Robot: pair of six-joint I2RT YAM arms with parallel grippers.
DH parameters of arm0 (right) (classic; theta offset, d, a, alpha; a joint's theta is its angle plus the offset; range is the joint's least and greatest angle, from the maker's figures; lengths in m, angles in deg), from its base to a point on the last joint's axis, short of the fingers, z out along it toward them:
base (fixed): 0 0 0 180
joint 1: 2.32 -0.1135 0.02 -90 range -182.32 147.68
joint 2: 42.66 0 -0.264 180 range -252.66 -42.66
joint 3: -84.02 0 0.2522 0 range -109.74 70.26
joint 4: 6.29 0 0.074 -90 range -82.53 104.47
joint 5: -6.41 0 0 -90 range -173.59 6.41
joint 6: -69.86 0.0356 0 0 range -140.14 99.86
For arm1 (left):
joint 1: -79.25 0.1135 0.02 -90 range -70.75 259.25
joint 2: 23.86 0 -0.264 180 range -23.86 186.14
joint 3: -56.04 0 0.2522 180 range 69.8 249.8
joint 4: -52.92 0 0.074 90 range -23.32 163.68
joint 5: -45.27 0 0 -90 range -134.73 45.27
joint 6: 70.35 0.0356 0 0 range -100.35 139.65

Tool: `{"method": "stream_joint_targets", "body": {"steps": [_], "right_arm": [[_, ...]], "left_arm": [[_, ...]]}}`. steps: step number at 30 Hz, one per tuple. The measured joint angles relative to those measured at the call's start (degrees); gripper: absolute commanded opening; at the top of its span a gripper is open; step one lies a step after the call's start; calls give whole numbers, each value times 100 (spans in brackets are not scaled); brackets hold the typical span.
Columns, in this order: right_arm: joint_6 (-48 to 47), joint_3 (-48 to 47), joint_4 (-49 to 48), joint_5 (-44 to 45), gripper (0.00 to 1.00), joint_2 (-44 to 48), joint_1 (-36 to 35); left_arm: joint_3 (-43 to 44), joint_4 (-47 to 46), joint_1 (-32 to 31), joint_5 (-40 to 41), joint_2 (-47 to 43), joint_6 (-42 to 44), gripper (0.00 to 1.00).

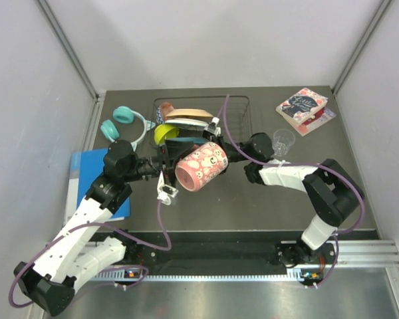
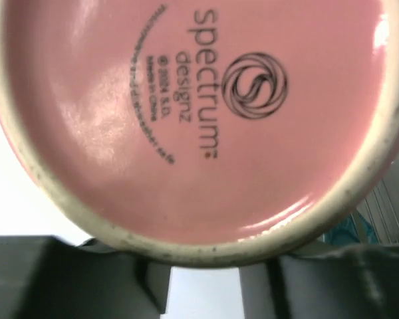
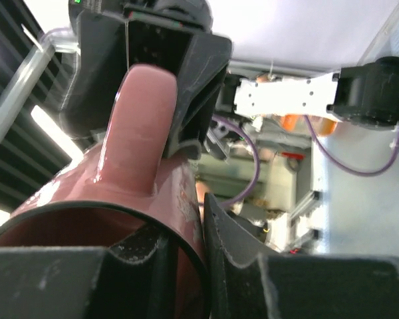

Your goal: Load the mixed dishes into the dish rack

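The pink floral mug (image 1: pixel 201 166) hangs on its side above the table, in front of the black wire dish rack (image 1: pixel 238 114), between both grippers. My right gripper (image 1: pixel 221 154) is shut on the mug's wall (image 3: pixel 136 179), with one finger inside the rim and one outside. My left gripper (image 1: pixel 173 163) comes in from the left, and its fingers (image 3: pixel 193 86) are closing on both sides of the handle (image 3: pixel 143 113). The mug's pink base (image 2: pixel 199 119) fills the left wrist view. Plates (image 1: pixel 186 114) and a yellow-green bowl (image 1: pixel 165 133) sit in the rack's left half.
Teal headphones (image 1: pixel 123 123) lie left of the rack. A blue folder (image 1: pixel 86 179) lies under the left arm. A clear glass (image 1: pixel 284 141) stands by the right arm, and books (image 1: pixel 302 106) lie at the back right.
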State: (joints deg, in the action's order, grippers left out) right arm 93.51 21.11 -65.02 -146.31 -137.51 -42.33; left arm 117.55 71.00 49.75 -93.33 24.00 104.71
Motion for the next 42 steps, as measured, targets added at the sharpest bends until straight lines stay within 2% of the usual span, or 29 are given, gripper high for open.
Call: {"method": "stream_joint_targets", "body": {"steps": [2, 12, 13, 15, 20, 21, 22, 23, 24, 26, 31, 32, 34, 35, 42], "right_arm": [[-66, -114, -201, -98, 0, -50, 0], [-46, -769, -697, -409, 0, -623, -2], [-44, -831, -732, -428, 0, -682, -7], [-26, -988, -841, -479, 0, -824, -20], [74, -1314, -968, -516, 0, -1099, -177], [85, -1329, -968, -520, 0, -1110, -184], [101, -1333, -957, -516, 0, -1110, -192], [98, -1344, -966, -533, 0, -1121, -195], [90, -1357, -979, -566, 0, -1128, -195], [140, -1360, -1102, -769, 0, -1128, -192], [188, -1355, -1047, -833, 0, -1145, -179], [190, -1355, -1047, -831, 8, -1145, -179], [216, -1349, -1045, -841, 12, -1145, -170], [256, -1346, -1040, -859, 21, -1145, -151], [297, -1340, -946, -658, 40, -1145, 59]], "left_arm": [[28, 120, 9, -20, -55, -98, 26], [105, 264, -7, 299, -162, -203, 20], [105, 275, -9, 341, -164, -195, 28], [105, 284, -9, 433, -199, -155, 54], [79, 299, -111, 496, -236, -24, 62], [79, 297, -111, 511, -238, -15, 58], [76, 297, -114, 518, -238, 0, 48], [72, 299, -118, 516, -236, -4, 27], [57, 308, -120, 501, -240, -35, 16], [39, 358, -122, 437, -264, -33, 0], [-9, 463, -138, 525, -315, 7, 0], [-9, 452, -151, 546, -317, -22, 0], [-22, 391, -188, 616, -317, -170, 0], [-31, 348, -201, 656, -313, -306, 0], [-111, -103, -380, 1198, -127, -1624, 0]]}}
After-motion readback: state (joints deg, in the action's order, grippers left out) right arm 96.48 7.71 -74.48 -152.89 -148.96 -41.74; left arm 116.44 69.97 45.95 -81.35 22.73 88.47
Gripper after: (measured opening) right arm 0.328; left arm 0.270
